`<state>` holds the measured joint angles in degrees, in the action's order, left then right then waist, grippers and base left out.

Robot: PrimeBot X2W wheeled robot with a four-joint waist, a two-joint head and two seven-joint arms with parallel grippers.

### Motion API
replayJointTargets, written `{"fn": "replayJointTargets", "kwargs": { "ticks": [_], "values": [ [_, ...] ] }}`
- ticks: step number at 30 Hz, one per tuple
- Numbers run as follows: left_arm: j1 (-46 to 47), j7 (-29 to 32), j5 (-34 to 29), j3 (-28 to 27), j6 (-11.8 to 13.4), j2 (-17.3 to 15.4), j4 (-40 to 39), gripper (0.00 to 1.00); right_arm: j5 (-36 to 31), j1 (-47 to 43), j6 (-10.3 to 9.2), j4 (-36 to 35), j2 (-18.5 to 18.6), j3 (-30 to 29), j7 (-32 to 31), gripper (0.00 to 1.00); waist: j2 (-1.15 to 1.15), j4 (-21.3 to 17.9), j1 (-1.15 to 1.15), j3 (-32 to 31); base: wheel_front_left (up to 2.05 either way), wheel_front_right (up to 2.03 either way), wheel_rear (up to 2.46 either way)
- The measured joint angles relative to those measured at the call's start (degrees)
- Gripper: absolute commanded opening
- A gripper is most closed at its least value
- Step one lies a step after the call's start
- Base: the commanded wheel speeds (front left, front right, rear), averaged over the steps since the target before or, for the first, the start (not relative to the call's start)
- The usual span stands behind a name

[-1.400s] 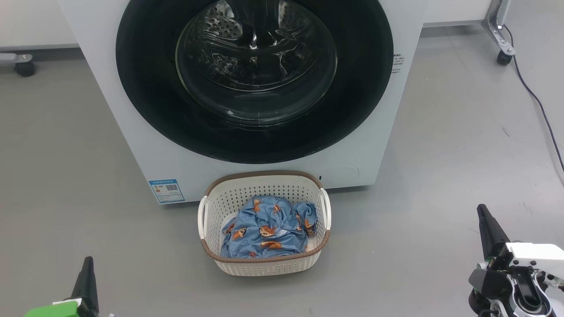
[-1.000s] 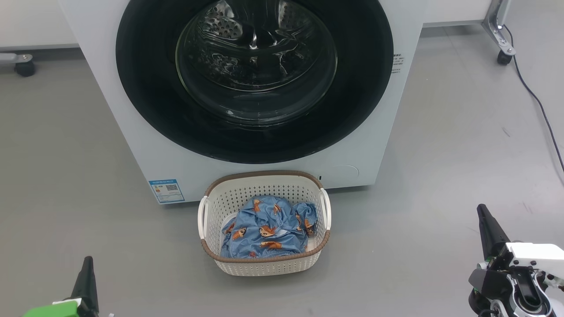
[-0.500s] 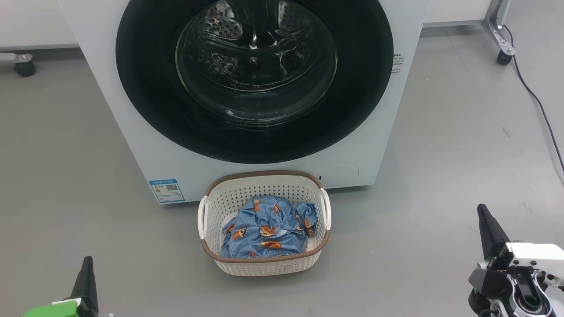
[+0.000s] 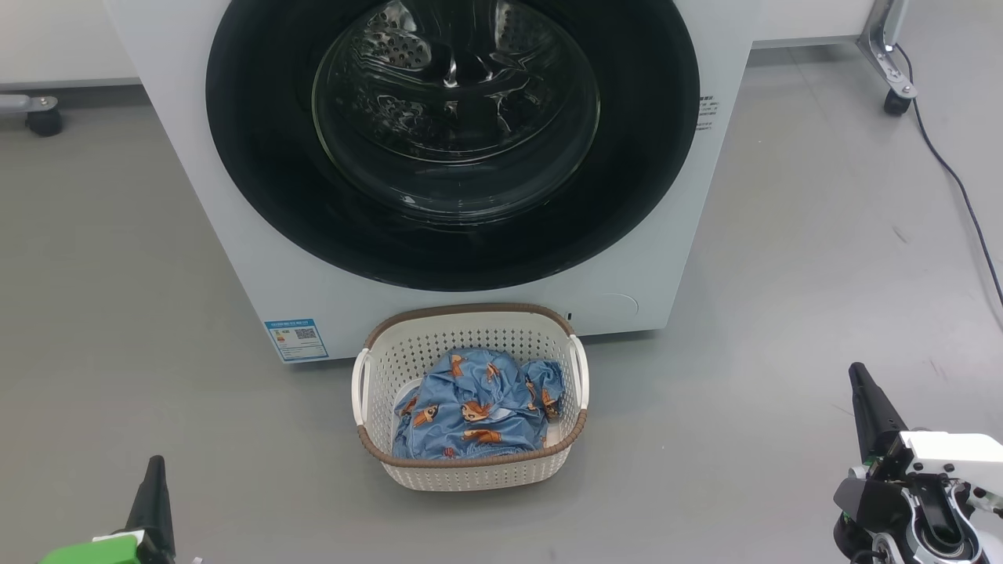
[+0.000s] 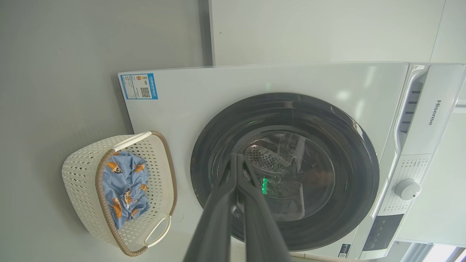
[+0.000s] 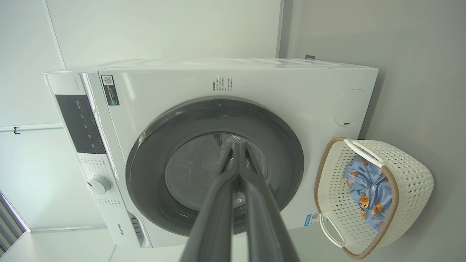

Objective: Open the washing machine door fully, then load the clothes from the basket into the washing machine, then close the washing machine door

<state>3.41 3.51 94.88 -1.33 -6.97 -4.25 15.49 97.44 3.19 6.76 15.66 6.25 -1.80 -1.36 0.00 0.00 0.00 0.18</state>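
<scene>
The white washing machine [image 4: 235,258] [image 5: 291,78] [image 6: 291,83] stands ahead with its round black-rimmed door [image 4: 258,172] [image 5: 358,156] [image 6: 153,160] closed flat against the front. On the floor just before it sits the cream perforated basket [image 4: 470,470] [image 5: 78,182] [image 6: 411,174], and in it lie the blue clothes [image 4: 470,407] [image 5: 125,182] [image 6: 367,185] with orange animal prints. My left gripper [image 4: 157,462] [image 5: 236,157] is low at the left, shut and empty. Low at the right, my right gripper [image 4: 856,370] [image 6: 236,143] is likewise shut and empty. Both are well short of the basket.
Grey floor surrounds the machine. A black cable [image 4: 952,176] runs along the right side past a wheeled metal leg [image 4: 893,78]. Another caster [image 4: 43,117] sits at the far left by the wall. The control dial [image 5: 407,189] [image 6: 99,185] is on the machine's top panel.
</scene>
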Motion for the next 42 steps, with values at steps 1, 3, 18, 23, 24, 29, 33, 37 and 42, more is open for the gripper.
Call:
{"fn": "replayJointTargets", "kwargs": {
  "ticks": [1, 3, 18, 23, 24, 29, 33, 37, 42],
  "values": [
    [0.00, 0.00, 0.00, 0.00, 0.00, 0.00, 0.00, 0.00, -0.01, 0.00, -0.01, 0.00, -0.01, -0.01, 0.00, 0.00, 0.00, 0.00, 0.00, 0.00, 0.00, 0.00, 0.00],
    [0.00, 0.00, 0.00, -0.01, 0.00, 0.01, -0.01, 0.00, -0.04, 0.00, -0.01, -0.01, -0.01, -0.02, -0.01, 0.00, 0.00, 0.00, 0.00, 0.00, 0.00, 0.00, 0.00],
    [-2.39, -0.02, -0.14, 0.23, 0.01, 1.74, 2.72, 1.00, -0.09, -3.05, -0.29, 2.68, -1.96, 0.38, -0.22, 1.00, 0.00, 0.00, 0.00, 0.02, 0.00, 0.00, 0.00],
    [-2.37, -0.30, -0.87, 0.25, 0.01, 1.64, 1.88, 1.00, -1.44, -2.94, -0.29, 2.18, -1.60, 0.74, 0.18, 1.00, 0.00, -0.02, 0.00, 0.00, 0.00, 0.00, 0.00],
    [-2.36, -0.55, -1.14, 0.29, 0.01, 1.57, 1.65, 1.00, -1.93, -2.93, -0.29, 2.01, -1.49, 0.87, 0.35, 1.00, 0.00, -0.04, 0.00, -0.02, 0.00, 0.00, 0.00],
    [-2.33, -1.11, -2.08, 0.74, 0.01, 0.88, 0.73, 1.00, -4.02, -2.86, -0.29, 1.32, -0.58, 1.53, 1.14, 1.00, 0.00, -0.13, 0.00, -0.05, 0.00, 0.00, 0.00],
    [-2.30, -2.07, -3.68, 1.29, 0.01, 0.40, -0.05, 1.00, -6.35, -2.58, -0.27, 1.05, -0.20, 2.20, 1.70, 1.00, 0.00, -0.20, 0.00, -0.08, 0.00, 0.00, 0.00],
    [-2.26, -2.91, -5.66, 1.88, 0.01, -0.27, -0.60, 1.00, -8.81, -2.36, -0.27, 0.88, 0.68, 2.81, 2.60, 1.00, 0.00, -0.28, 0.00, -0.11, 0.00, 0.00, 0.00],
    [-2.26, -4.14, -8.87, 2.91, 0.01, -1.51, -1.15, 1.00, -12.25, -1.93, -0.27, 0.76, 1.31, 3.60, 3.50, 1.00, 0.00, -0.39, 0.00, -0.17, 0.00, 0.00, 0.00]
  ]
}}
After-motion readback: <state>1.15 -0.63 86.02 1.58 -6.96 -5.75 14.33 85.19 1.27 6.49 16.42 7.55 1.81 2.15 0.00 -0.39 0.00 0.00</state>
